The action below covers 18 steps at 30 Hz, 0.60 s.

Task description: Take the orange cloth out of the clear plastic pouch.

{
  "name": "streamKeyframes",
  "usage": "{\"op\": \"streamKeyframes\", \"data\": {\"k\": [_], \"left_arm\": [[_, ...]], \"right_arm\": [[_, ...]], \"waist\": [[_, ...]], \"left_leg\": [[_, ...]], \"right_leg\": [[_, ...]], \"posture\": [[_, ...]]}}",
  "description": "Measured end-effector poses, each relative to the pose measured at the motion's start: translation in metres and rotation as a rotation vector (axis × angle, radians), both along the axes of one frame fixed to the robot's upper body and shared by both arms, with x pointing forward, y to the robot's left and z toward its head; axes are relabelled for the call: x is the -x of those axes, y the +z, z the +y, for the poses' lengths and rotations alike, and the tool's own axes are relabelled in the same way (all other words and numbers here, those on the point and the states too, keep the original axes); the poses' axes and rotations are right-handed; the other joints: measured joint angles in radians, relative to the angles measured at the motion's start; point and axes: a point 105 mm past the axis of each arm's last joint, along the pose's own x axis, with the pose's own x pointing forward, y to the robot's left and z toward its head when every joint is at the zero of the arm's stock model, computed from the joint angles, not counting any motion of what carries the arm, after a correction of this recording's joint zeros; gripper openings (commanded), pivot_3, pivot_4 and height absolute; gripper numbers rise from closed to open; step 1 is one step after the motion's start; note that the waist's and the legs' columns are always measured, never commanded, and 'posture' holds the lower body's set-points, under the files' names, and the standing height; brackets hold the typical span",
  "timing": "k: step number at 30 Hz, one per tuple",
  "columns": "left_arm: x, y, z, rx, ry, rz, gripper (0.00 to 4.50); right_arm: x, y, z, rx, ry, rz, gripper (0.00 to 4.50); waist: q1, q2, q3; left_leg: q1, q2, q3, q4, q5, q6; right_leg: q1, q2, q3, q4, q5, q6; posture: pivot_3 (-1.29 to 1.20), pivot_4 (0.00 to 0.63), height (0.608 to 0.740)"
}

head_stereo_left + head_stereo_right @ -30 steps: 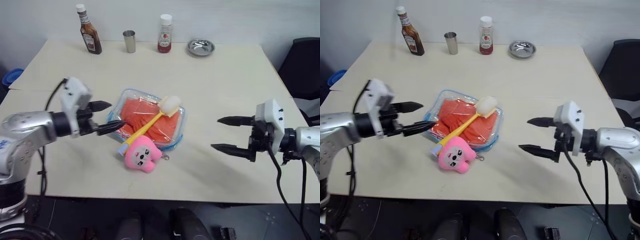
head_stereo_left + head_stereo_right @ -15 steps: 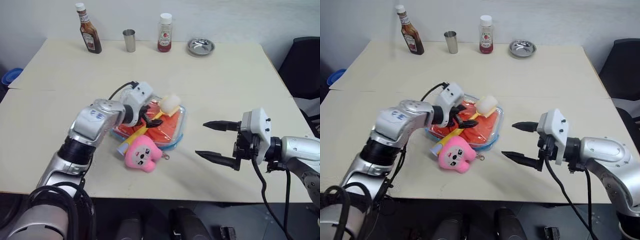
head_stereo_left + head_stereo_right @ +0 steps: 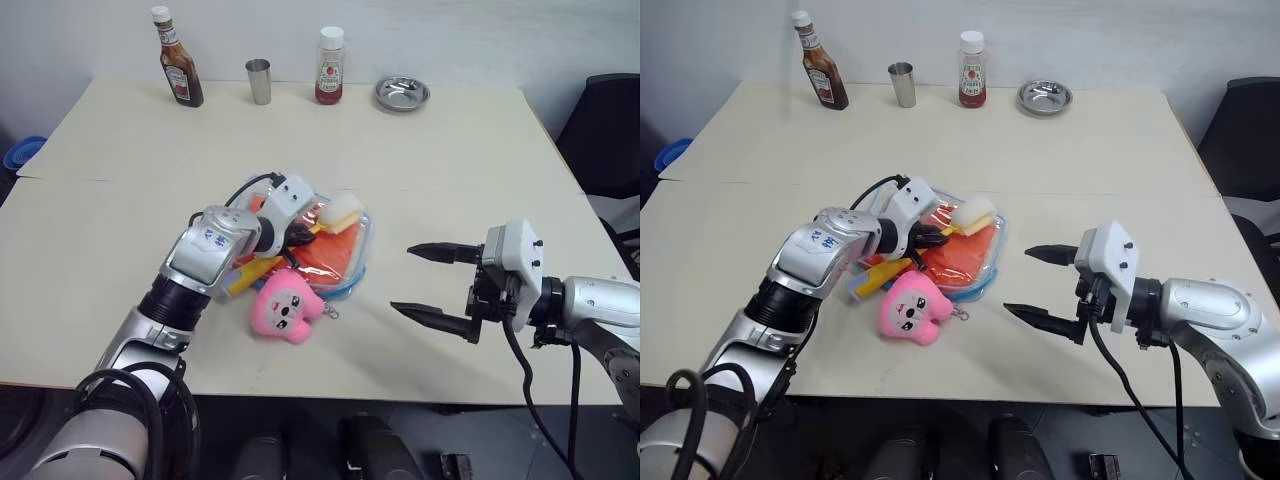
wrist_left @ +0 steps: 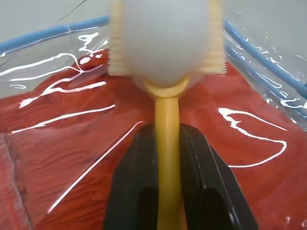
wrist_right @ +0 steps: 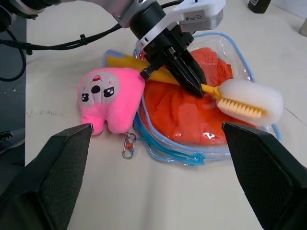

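Beige tabletop [image 3: 450, 160] is stretching back to a pale wall; along its far edge are standing a brown sauce bottle [image 3: 179, 60], a metal cup [image 3: 259, 82], a red ketchup bottle [image 3: 329, 68] and a small steel dish [image 3: 402, 94]; near the middle the clear plastic pouch [image 3: 356, 258] is lying flat, blue-edged, with the orange cloth [image 3: 330, 250] sitting inside it; a yellow-handled brush [image 5: 244, 100] is lying across the pouch, its white head pointing toward the far side; a pink plush toy [image 3: 284, 309] is resting against the pouch's near edge; the left gripper [image 5: 192, 79] is reaching over the pouch and pinching the brush's yellow handle between its black fingers [image 4: 132, 187]; the right gripper [image 3: 432, 284] is hanging above bare table well to the right of the pouch, its two fingers standing wide apart and gripping nothing.
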Motion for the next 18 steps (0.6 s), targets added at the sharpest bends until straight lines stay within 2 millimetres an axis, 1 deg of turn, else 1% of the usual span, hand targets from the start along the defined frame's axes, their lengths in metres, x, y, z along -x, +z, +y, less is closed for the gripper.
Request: {"op": "streamKeyframes", "data": {"k": [2, 3, 5, 6, 8, 9, 10, 11, 13, 15, 18], "left_arm": [[0.0, 0.005, 0.004, 0.056, 0.039, 0.013, 0.27], [-0.001, 0.013, 0.008, 0.117, 0.074, 0.023, 0.27], [-0.004, 0.034, 0.026, 0.221, 0.16, 0.006, 0.27], [-0.005, 0.044, 0.039, 0.251, 0.206, -0.013, 0.27], [-0.007, 0.061, 0.07, 0.276, 0.312, -0.057, 0.27], [-0.004, 0.067, 0.094, 0.264, 0.376, -0.083, 0.27], [0.001, 0.069, 0.123, 0.243, 0.456, -0.101, 0.27], [0.007, 0.07, 0.15, 0.221, 0.533, -0.112, 0.27], [0.025, 0.061, 0.201, 0.167, 0.681, -0.104, 0.27], [0.039, 0.046, 0.235, 0.115, 0.785, -0.08, 0.27], [0.053, 0.027, 0.269, 0.08, 0.888, -0.06, 0.27]], "right_arm": [[-0.001, 0.003, 0.001, -0.003, 0.01, -0.009, 4.5], [-0.001, 0.004, 0.003, -0.005, 0.026, -0.015, 4.5], [-0.001, 0.006, 0.009, -0.007, 0.068, -0.022, 4.5], [-0.002, 0.007, 0.01, -0.009, 0.081, -0.019, 4.5], [-0.004, 0.008, 0.012, -0.011, 0.101, -0.012, 4.5], [-0.004, 0.008, 0.015, -0.01, 0.128, -0.007, 4.5], [-0.005, 0.009, 0.018, -0.011, 0.153, -0.006, 4.5], [-0.005, 0.009, 0.02, -0.012, 0.169, -0.001, 4.5], [-0.006, 0.007, 0.023, -0.021, 0.203, 0.011, 4.5], [-0.007, 0.005, 0.027, -0.025, 0.232, 0.025, 4.5], [-0.008, 0.004, 0.033, -0.029, 0.276, 0.038, 4.5]], "waist": [[-0.001, 0.0, 0.0], [-0.002, 0.0, 0.0], [-0.005, 0.0, 0.0], [-0.006, 0.0, 0.0], [-0.006, 0.0, 0.0], [-0.01, 0.0, 0.0], [-0.016, 0.0, 0.0], [-0.017, 0.0, 0.0], [-0.02, 0.0, 0.0], [-0.012, 0.0, 0.0], [0.004, -0.002, -0.001]], "left_leg": [[0.0, 0.0, 0.0, 0.001, 0.0, 0.0], [0.0, 0.0, 0.0, 0.001, 0.0, 0.0], [0.0, 0.001, 0.0, 0.001, 0.0, 0.0], [0.0, 0.001, 0.0, 0.001, 0.0, 0.0], [0.0, 0.001, 0.0, 0.001, 0.0, 0.0], [0.0, 0.001, 0.0, 0.001, 0.0, -0.001], [0.0, 0.001, 0.0, 0.0, 0.0, -0.001], [0.0, 0.001, 0.0, 0.0, 0.0, -0.001], [-0.001, 0.001, 0.0, 0.0, -0.001, -0.002], [-0.002, 0.001, 0.0, 0.001, -0.001, -0.001], [-0.004, -0.001, -0.002, 0.002, -0.001, 0.0]], "right_leg": [[0.0, 0.0, 0.0, 0.001, 0.0, 0.0], [0.0, 0.0, 0.0, 0.001, 0.0, 0.0], [-0.001, 0.001, 0.0, 0.001, 0.0, 0.0], [-0.001, 0.001, 0.0, 0.002, 0.0, 0.0], [-0.002, 0.001, 0.0, 0.002, 0.0, 0.0], [-0.003, 0.001, 0.001, 0.003, 0.0, 0.0], [-0.004, 0.001, 0.001, 0.003, 0.0, 0.0], [-0.005, 0.001, 0.002, 0.003, 0.0, 0.0], [-0.008, 0.001, 0.002, 0.005, 0.0, 0.0], [-0.008, 0.0, 0.001, 0.005, 0.0, 0.0], [-0.008, -0.002, 0.0, 0.005, 0.0, 0.0]], "posture": [[0.0, 0.15, 0.74], [0.0, 0.15, 0.74], [0.0, 0.15, 0.74], [0.0, 0.15, 0.74], [0.0, 0.15, 0.74], [0.0, 0.15, 0.74], [0.0, 0.15, 0.74], [0.0, 0.15, 0.74], [0.0, 0.15, 0.74], [0.0, 0.15, 0.74], [0.0, 0.15, 0.74]]}}
